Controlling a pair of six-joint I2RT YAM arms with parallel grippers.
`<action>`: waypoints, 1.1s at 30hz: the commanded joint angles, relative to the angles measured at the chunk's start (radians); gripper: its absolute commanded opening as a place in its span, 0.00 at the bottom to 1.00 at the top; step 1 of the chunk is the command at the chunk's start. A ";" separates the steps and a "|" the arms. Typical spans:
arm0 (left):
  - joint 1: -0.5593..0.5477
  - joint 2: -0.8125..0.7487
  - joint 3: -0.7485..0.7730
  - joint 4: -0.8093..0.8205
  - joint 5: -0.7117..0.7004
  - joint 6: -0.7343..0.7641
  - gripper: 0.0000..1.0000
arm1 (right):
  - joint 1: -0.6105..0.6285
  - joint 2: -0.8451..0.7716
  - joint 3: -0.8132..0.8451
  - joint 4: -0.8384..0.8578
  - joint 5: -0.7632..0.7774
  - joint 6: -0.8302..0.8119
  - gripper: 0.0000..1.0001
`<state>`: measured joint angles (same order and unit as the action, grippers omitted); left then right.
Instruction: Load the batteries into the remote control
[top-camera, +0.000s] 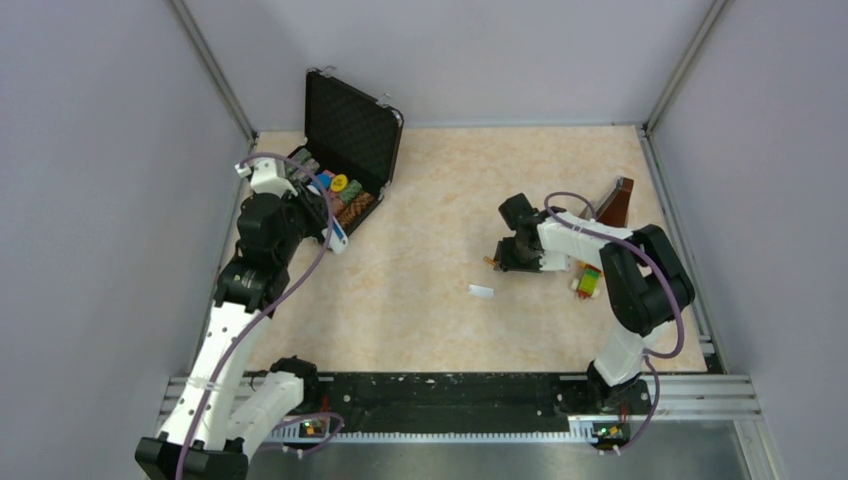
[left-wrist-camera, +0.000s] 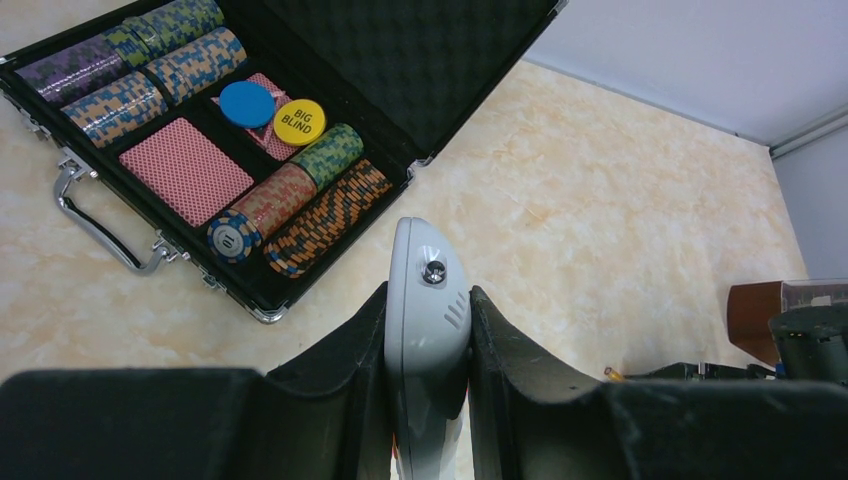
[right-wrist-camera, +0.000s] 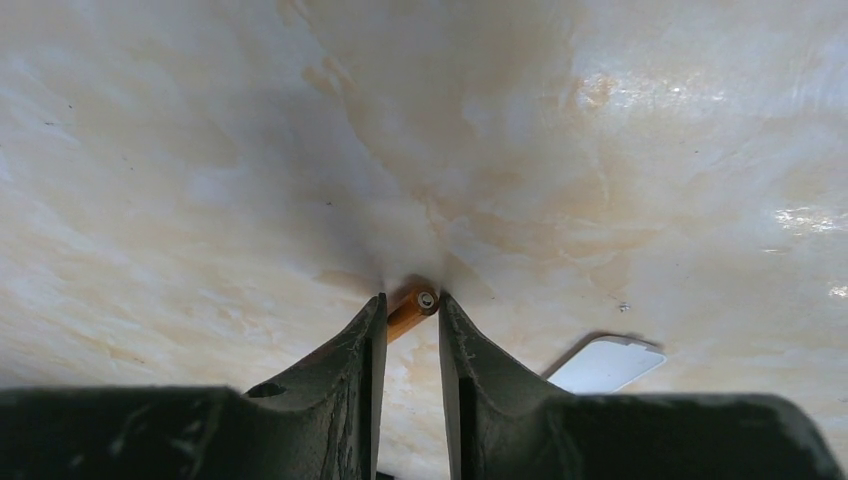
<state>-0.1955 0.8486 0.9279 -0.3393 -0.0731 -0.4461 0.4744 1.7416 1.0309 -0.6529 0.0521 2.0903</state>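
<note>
grips remote control (left-wrist-camera: 425, 265) firmly in left gripper (left-wrist-camera: 428, 310), lower centre; pinches orange-brown battery (right-wrist-camera: 417, 304) between right gripper (right-wrist-camera: 411, 312) tips; apparently loads nothing yet.

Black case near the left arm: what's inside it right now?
The case holds rows of poker chips, a red-backed card deck, a blue disc and a yellow BIG BLIND button. Whatever lies beneath the chips and cards is covered.

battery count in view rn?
1. The orange battery sits between the right gripper's fingertips, at the table. Another may be hidden, e.g. inside the remote control held by the left gripper.
</note>
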 joint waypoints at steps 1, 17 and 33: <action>-0.001 -0.025 0.023 0.048 -0.016 -0.013 0.00 | -0.011 0.071 -0.011 -0.053 0.050 0.294 0.25; -0.001 -0.051 -0.007 0.051 0.017 -0.027 0.00 | 0.013 0.063 0.031 -0.012 0.132 0.129 0.00; -0.001 0.003 -0.129 0.325 0.652 -0.119 0.00 | 0.104 -0.281 0.016 0.248 0.256 -0.910 0.00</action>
<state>-0.1955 0.8330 0.8108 -0.2138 0.3386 -0.5117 0.5739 1.6711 1.0939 -0.5797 0.2626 1.5276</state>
